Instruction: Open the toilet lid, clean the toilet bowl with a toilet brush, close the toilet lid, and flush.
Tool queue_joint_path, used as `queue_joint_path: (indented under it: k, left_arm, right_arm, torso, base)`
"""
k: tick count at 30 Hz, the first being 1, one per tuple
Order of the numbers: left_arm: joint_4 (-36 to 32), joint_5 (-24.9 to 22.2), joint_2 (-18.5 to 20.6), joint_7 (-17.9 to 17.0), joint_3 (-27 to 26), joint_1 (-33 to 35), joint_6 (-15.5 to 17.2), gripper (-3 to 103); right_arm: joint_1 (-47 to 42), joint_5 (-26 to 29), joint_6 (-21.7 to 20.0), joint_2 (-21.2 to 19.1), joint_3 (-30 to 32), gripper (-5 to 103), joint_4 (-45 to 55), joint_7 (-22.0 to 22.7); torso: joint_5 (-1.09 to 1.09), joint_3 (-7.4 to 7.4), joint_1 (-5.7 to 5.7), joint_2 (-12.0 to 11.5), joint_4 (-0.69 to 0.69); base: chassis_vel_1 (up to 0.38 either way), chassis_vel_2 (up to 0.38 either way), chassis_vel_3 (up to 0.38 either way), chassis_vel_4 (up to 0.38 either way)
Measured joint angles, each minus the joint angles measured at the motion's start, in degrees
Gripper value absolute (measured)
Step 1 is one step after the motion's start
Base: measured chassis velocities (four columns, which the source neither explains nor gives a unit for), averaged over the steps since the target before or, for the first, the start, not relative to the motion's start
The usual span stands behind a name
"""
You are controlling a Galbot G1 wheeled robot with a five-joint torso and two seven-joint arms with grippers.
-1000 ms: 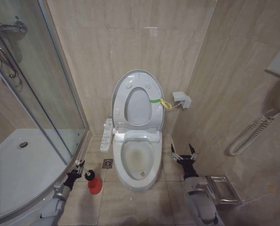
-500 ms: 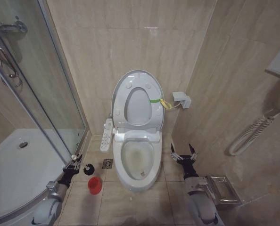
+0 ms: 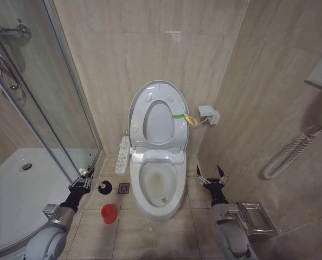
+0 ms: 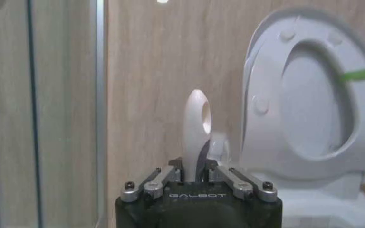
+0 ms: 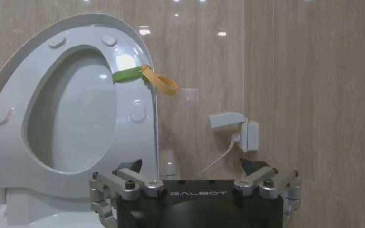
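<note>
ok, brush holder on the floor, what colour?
Red; the brush holder shows best in the head view.

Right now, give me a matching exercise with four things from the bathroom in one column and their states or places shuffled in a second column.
Things:
1. toilet lid
2. toilet brush
3. red holder
4. right gripper

States or places:
A. open, beside the toilet bowl
B. raised upright against the wall
C. gripped by the left gripper
D. standing on the floor tiles without its brush

Pairs: 1-B, 2-C, 3-D, 4-A
</note>
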Motion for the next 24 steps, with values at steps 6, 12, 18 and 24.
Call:
queue_joint_path:
  k: [6,12,18,24]
  left_arm:
    - [-7.8,-1.5,1.2,-2.0,-1.4,3.6,2.3,19]
    - [-13.5,-1.8,1.5,-2.5,-0.4,5.4,3.8,19]
    - [-14.4,-4.9,3.5,-1.7,1.0,1.9,4.1,19]
    - [-7.5,-8.1,5.2,4.1,4.7,-6.1,-1.5,19]
  right_arm:
    - [0.0,0.0,0.0,0.0,0.0,100,0.0,0.0]
    - [0.0,0.0,0.0,0.0,0.0,100,0.0,0.0]
    - [0.0,0.0,0.0,0.0,0.0,100,0.0,0.0]
    - [0.0,0.0,0.0,0.0,0.0,100,0.0,0.0]
  torso:
    - [0.00,0.00,0.00,0.0,0.01]
    - [0.00,0.00,0.00,0.0,0.01]
    - [0.00,0.00,0.00,0.0,0.01]
    - [-0.01,0.01,0.00,0.0,0.00]
  base:
    - [0.000,0.000,0.000,0.000]
    - [0.000,0.000,0.000,0.000]
    - [0.000,0.000,0.000,0.000]
    - [0.000,0.000,0.000,0.000]
